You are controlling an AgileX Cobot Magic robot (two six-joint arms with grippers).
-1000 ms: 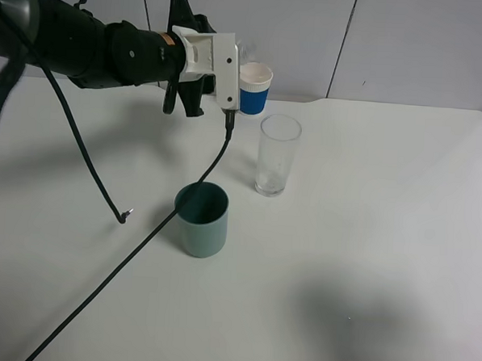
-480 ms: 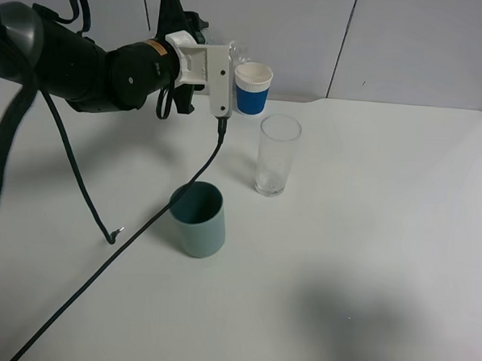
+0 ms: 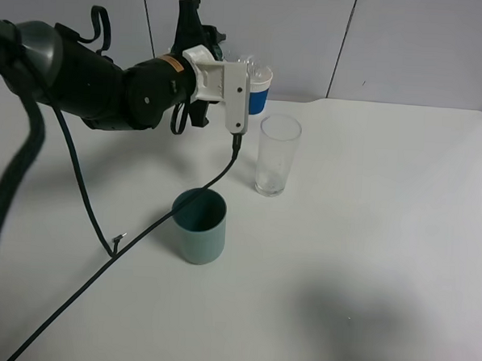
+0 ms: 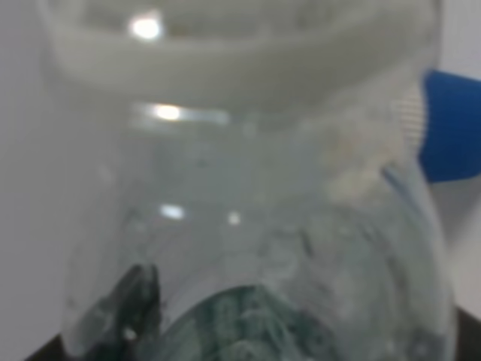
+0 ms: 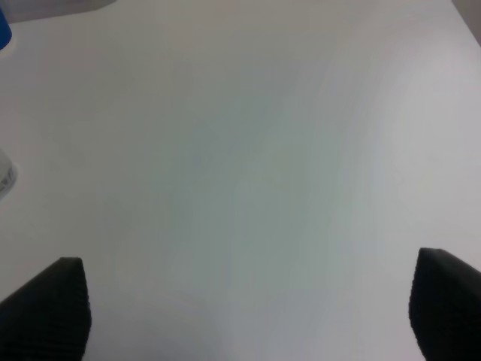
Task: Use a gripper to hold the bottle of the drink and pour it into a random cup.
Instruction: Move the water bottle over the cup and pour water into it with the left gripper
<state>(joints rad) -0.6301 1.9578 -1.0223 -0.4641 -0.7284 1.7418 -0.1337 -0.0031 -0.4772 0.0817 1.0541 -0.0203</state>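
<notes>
The left pincer is clamped on the bottle of the drink, tipped above the worktop's far edge near the cup, likely to line up the pour. The right pincer gapes empty.

1. The left arm is chunky and rounded, glossy black pretty much all the way along.
2. There's a thin orange band around the wrist, right before the left end effector.
3. That end effector has a boxy white plastic housing with black parts poking out above and below it.
4. A thin black cable plugs into the housing's lower end. A much fatter black hose hangs further back.
5. Of the right end effector, you only see two black fingers with a fine ribbed texture.
</notes>
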